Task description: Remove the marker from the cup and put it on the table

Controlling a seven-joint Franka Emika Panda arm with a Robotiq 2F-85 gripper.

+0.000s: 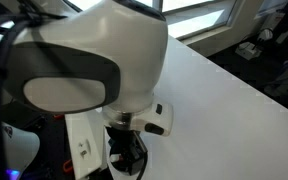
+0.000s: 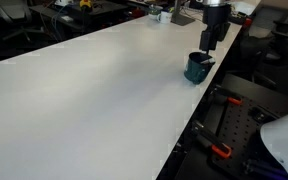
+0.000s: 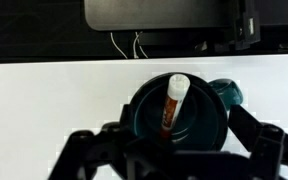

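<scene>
A dark teal-black cup [image 3: 179, 115] with a handle [image 3: 227, 92] stands on the white table [image 3: 44, 100]. The marker [image 3: 173, 103], which has a white cap and a red-orange body, leans upright inside the cup. My gripper [image 3: 174, 152] is open, with its dark fingers spread to either side of the cup and just above it. In an exterior view the cup [image 2: 197, 68] stands near the table's edge [image 2: 104, 90] with the gripper [image 2: 210, 42] right above it. In an exterior view the dark gripper partly hides the cup.
A dark panel [image 3: 164, 15] with cables stands beyond the table's far edge. Black equipment with red clamps [image 2: 220, 150] sits below the table edge near the cup. Small objects [image 2: 159, 14] stand at the far end of the table.
</scene>
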